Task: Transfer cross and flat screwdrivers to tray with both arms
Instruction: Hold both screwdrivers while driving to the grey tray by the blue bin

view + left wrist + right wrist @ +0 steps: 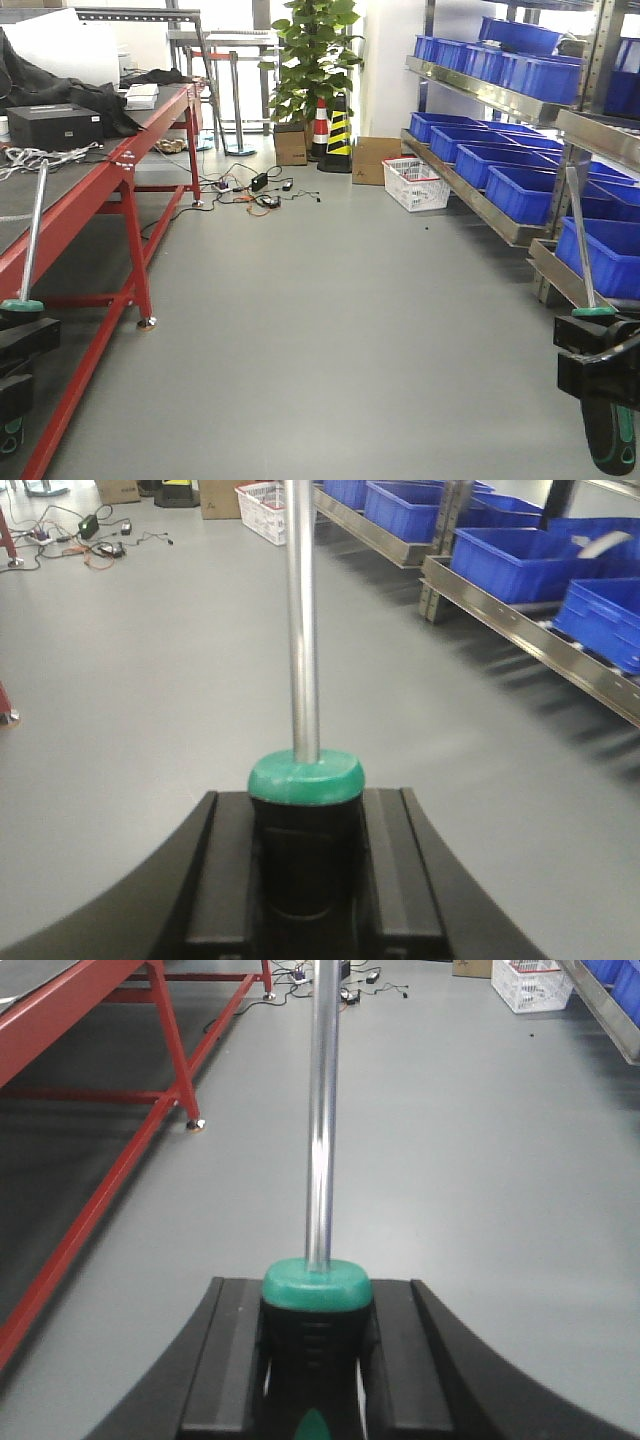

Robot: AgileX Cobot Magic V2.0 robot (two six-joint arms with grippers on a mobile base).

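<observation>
Screwdrivers (35, 230) number two: one clamped in the left gripper (306, 815), one in the right gripper (317, 1310).

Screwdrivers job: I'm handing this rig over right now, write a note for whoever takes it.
Left gripper: shut on a screwdriver by the handle, shaft sticking out ahead.
Right gripper: shut on the second screwdriver, same way.
Tray: a blue bin on the shelves at right.
Done: both screwdrivers picked up.
Left: carry both to the tray, lay them in.
</observation>
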